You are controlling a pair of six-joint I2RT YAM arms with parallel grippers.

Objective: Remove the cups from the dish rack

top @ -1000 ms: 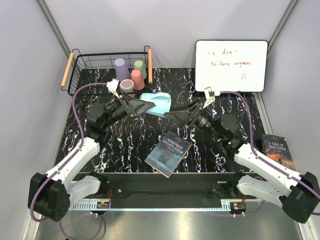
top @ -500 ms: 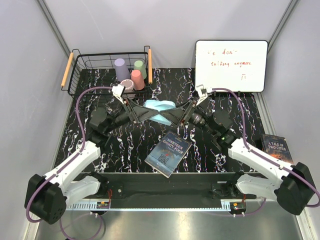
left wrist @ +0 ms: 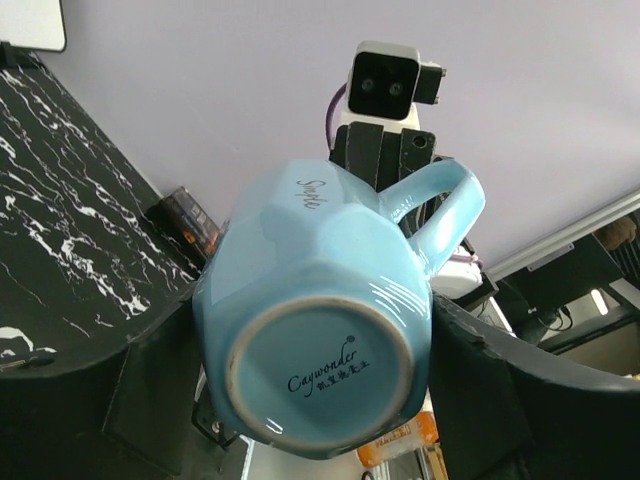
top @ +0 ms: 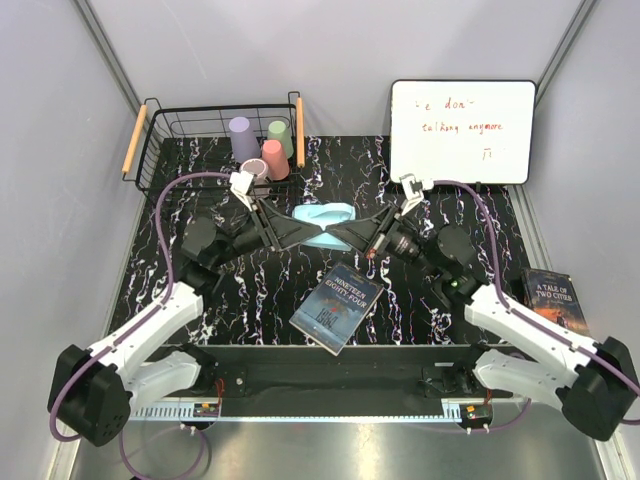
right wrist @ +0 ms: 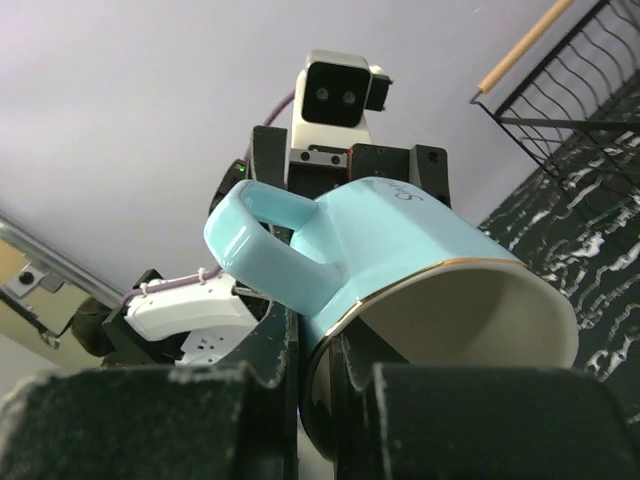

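Right gripper pinches the rim of the light blue mug
Left gripper clasps its body, jaws spread wide; dish rack behind

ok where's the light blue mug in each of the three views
top external: blue mug near the centre, on its side, beyond the book
left wrist: mug fills the lower middle, base toward the camera
right wrist: mug centre right, mouth toward the camera
shared landmark: the black marbled table, upper left in the left wrist view, far right in the right wrist view

L arm, R arm tip-to-tip; both jaws clamped.
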